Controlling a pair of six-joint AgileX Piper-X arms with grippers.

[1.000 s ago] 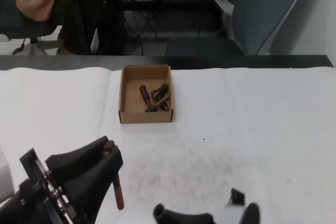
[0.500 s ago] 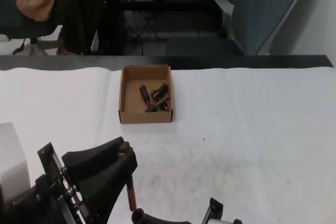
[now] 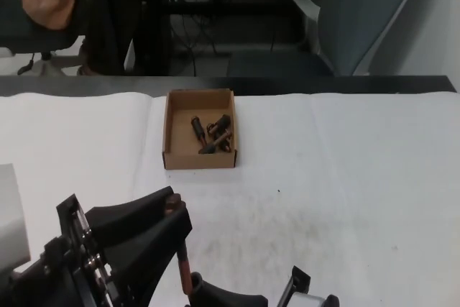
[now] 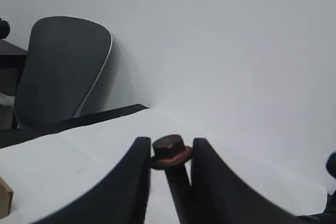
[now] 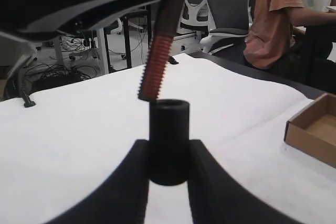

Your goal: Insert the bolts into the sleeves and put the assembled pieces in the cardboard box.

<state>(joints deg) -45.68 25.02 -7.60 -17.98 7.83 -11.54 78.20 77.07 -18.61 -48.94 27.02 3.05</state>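
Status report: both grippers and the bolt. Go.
Left gripper shut on bolt. Right gripper shut on sleeve. Bolt tip at sleeve mouth, tilted, not yet in. Nothing between them; cardboard box farther up the bench.

Up front, bolt tip at sleeve mouth; cardboard box well behind, assembled pieces inside
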